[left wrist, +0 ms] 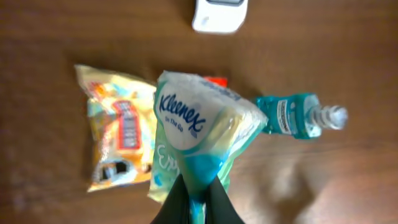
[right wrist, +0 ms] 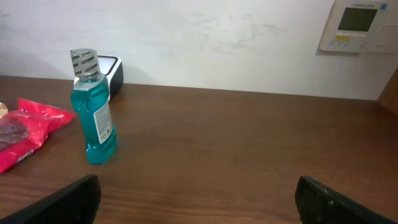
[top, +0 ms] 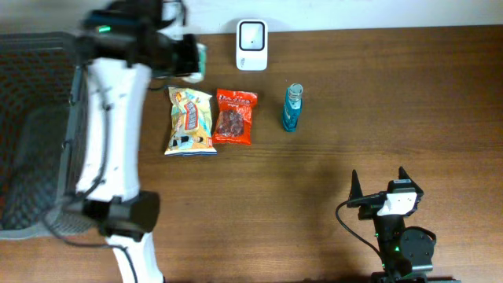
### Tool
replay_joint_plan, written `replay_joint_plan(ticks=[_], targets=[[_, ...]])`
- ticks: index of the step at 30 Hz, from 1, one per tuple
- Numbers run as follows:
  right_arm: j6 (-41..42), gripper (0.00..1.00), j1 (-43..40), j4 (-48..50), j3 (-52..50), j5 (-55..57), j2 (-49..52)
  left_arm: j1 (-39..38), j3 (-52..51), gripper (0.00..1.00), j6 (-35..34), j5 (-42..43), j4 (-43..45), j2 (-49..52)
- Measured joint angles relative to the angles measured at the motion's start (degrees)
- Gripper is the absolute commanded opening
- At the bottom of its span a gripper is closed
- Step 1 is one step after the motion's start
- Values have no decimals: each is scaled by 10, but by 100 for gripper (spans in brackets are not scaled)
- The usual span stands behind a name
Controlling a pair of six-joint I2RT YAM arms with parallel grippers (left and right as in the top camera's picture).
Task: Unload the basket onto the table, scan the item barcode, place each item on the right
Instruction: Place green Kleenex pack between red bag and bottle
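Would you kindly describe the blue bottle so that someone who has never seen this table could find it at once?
On the wooden table, find the white scanner at the far edge. Before it runs a row: yellow bag, red bag, then the blue bottle toward the right arm's side. It alone stands upright, see-through teal with a grey cap; its neighbours lie flat.

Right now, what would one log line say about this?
left gripper: shut on Kleenex pack | right gripper: open, empty | scanner: untouched
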Motion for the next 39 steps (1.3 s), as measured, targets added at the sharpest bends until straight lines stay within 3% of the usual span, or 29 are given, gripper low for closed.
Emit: replay_joint_plan(ticks=[7,13,14,17,18,20,25,30,33,39], targets=[[0,98,0,0,0,0,0,-77,-45,0,-80,-22,66,129],[0,98,0,0,0,0,0,-115,-46,7,-118,-19,94,191],[0,98,0,0,0,0,0,-121,-46,11,-120,-19,103,197],[0,98,0,0,0,0,0,-135,-46,70,-125,-17,125,202],[0,98,0,0,0,0,0,-137,-46,80,-126,-17,128,202],[0,98,0,0,0,0,0,-137,-46,87,-127,-16,129,202],[0,98,0,0,0,0,0,-129,-31,84,-126,-16,105,203],[0,98,0,0,0,0,0,-61,124,86,-89,-16,-12,184],[0,98,0,0,0,0,0,20,208,85,-74,-26,-90,121],[0,98,0,0,0,0,0,243,231,79,-56,-24,-102,-2]])
